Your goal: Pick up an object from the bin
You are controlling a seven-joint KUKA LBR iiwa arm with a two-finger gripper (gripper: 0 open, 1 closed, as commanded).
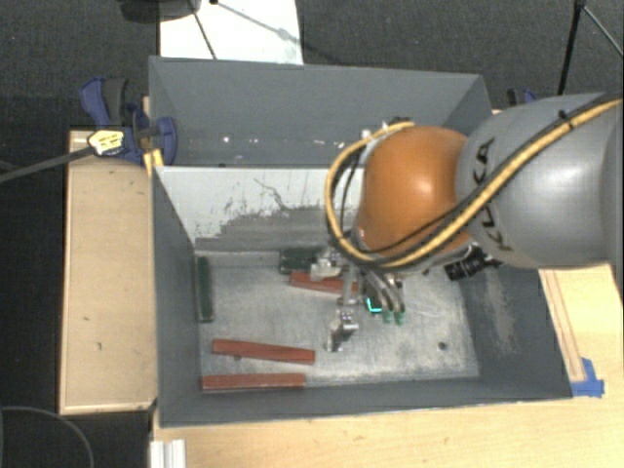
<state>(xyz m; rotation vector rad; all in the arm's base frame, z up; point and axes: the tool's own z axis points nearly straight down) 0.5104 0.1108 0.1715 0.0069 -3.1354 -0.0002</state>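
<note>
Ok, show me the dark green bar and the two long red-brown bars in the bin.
dark green bar (203, 289): camera view, its middle.
rear red-brown bar (263, 351): camera view, its middle.
front red-brown bar (253, 381): camera view, its middle.

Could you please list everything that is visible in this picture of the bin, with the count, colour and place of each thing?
bin: one, grey metal, middle of the view.
green stick: one, dark green, along the left wall.
upper red-brown stick: one, front-left floor.
lower red-brown stick: one, against the front wall.
dark block: one, blackish, near the back wall.
short red-brown piece: one, beside the dark block, partly under the arm.
arm: one, silver-grey with orange cover, from the right.
tool: one, metallic, above the floor's middle.
</note>
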